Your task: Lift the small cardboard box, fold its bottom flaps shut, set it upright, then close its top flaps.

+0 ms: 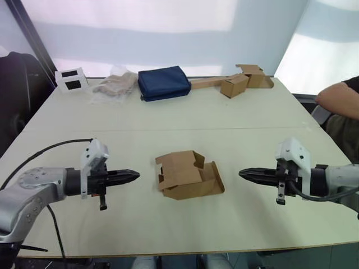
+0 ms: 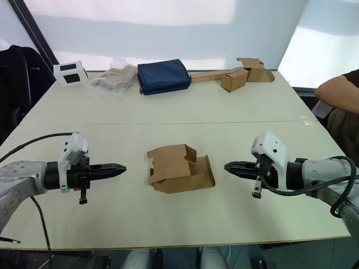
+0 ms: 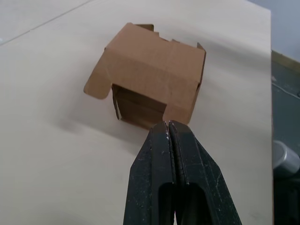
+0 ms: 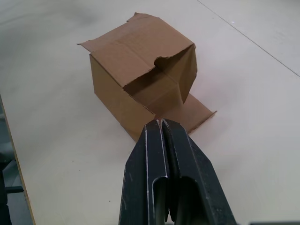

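The small cardboard box (image 1: pixel 185 175) lies on its side in the middle of the table, plain brown, both ends open and its short flaps (image 4: pixel 197 115) splayed out. One flap rests flat on the table toward my right. My left gripper (image 1: pixel 136 176) is shut and points at the box from its left, a short gap away. My right gripper (image 1: pixel 242 174) is shut too and points at it from the right, a little apart from the flat flap. The left wrist view shows the box (image 3: pixel 152 79) just beyond the closed fingertips (image 3: pixel 168 124).
Along the table's far edge lie a white block (image 1: pixel 71 79), a clear plastic bag (image 1: pixel 115 85), a dark blue fabric pouch (image 1: pixel 164 83) and a smaller tan box with a long cardboard strip (image 1: pixel 234 84). A person's arm (image 1: pixel 338 100) shows at the right.
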